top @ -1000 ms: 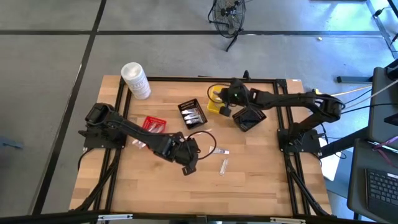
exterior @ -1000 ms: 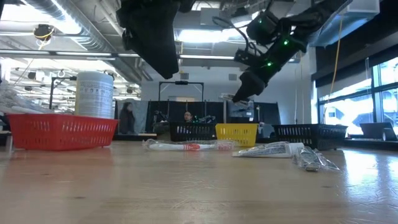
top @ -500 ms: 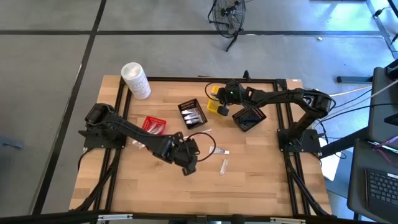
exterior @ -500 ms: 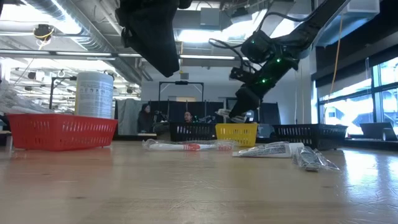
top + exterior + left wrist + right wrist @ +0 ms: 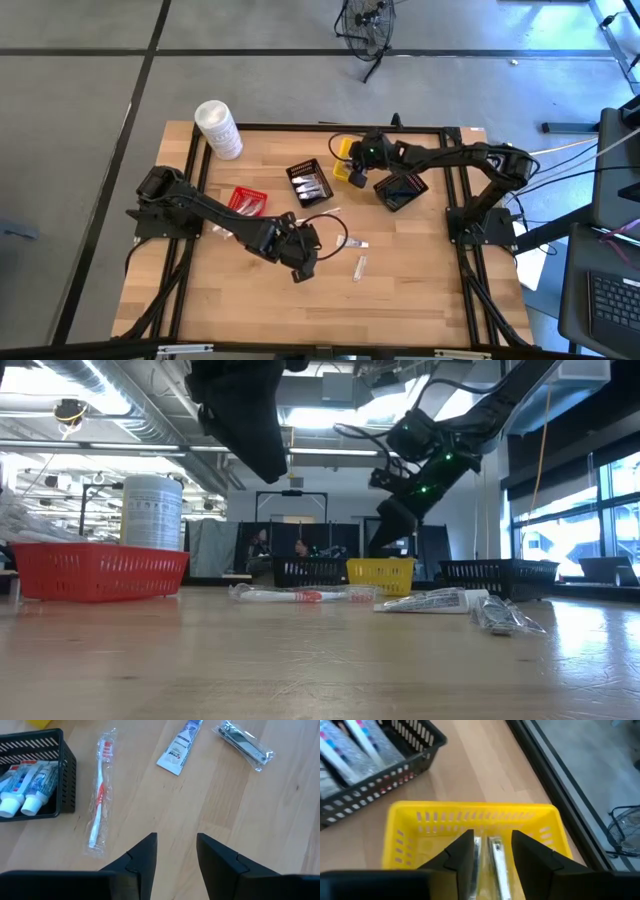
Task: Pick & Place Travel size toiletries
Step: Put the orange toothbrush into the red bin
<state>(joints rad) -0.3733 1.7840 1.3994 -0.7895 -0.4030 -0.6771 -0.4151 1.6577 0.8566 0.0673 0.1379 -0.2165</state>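
My right claw [image 5: 491, 851] hangs over the yellow basket [image 5: 405, 827] and has just spread its jaws; the silvery packet [image 5: 497, 865] it carried a second ago now lies inside (one item delivered). My left claw [image 5: 176, 851] hovers open and empty above the surface [image 5: 210, 795], near the wrapped toothbrush [image 5: 99, 795] and toothpaste tube [image 5: 179, 749], likely next.

Bright overhead light, backlit low view
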